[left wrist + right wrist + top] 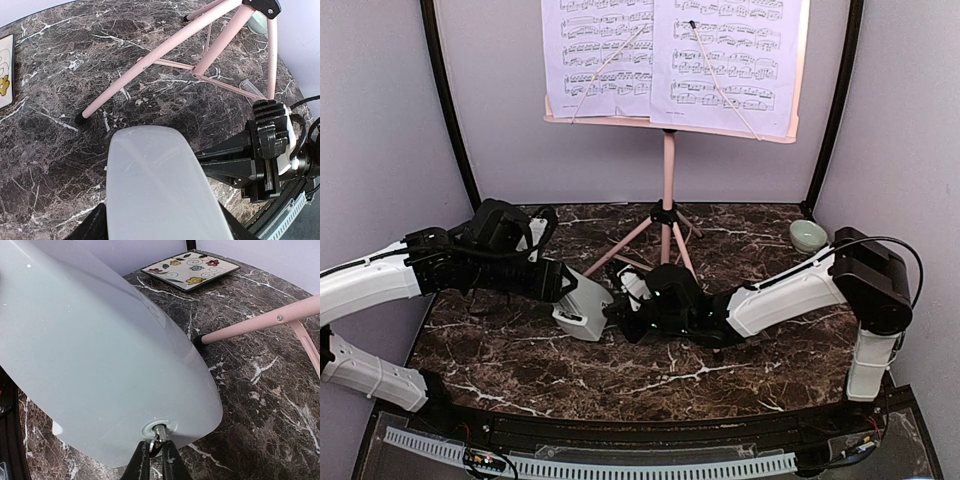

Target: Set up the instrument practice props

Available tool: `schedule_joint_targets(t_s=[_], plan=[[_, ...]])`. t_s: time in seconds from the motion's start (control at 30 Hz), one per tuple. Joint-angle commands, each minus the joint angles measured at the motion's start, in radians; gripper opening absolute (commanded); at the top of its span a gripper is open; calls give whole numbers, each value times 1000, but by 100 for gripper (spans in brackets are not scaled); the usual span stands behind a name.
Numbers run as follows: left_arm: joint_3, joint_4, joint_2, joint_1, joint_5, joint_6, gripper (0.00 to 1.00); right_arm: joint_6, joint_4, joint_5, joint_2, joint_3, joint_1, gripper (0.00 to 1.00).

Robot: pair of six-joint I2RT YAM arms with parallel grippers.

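Pinching only the small metal stud (159, 430) of the metronome (100, 365), which is clamped by the left claw (570, 290) over the tabletop (260, 405) before the pink music stand (260, 322), the right claw (156, 445) can be thrown off by a crooked pull.

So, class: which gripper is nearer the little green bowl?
Right. The right gripper, pinching the metronome, sits left of the bowl. The left gripper holds the metronome's other side, even farther left.

Robot test booth, plain grey walls (380, 120), black corner posts (448, 100), marble-patterned tabletop (520, 360)
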Motion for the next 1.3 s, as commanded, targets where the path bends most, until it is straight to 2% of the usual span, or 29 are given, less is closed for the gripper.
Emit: schedule_joint_targets(t_s=[0.0, 0.17, 0.3, 0.43, 0.7, 0.83, 1.03, 1.2, 1.23, 1.27], plan=[[12, 102, -20, -6, 89, 6, 12, -6, 62, -24, -16, 10, -7, 13], [7, 121, -27, -6, 106, 18, 11, 1, 5, -7, -2, 64, -8, 14], [7, 120, -29, -6, 108, 20, 10, 0, -6, -8, -5, 76, -7, 0], [6, 130, -45, -6, 86, 23, 10, 47, 0, -36, -11, 68, -20, 0], [-49, 242, -159, -6, 36, 92, 8, 315, 29, -187, 12, 110, -108, 0], [-65, 260, -202, -6, 42, 203, 8, 491, -70, -305, 89, 275, -144, 0], [-75, 254, -241, -7, 24, 282, 7, 695, 40, -345, 103, 296, -161, 0], [-78, 233, -228, -7, 23, 254, 7, 679, 80, -356, 79, 258, -160, 0], [-70, 225, -213, -7, 25, 248, 7, 646, 59, -351, 70, 253, -157, 3], [-64, 215, -196, -6, 26, 240, 7, 602, 32, -341, 59, 246, -153, 9]])
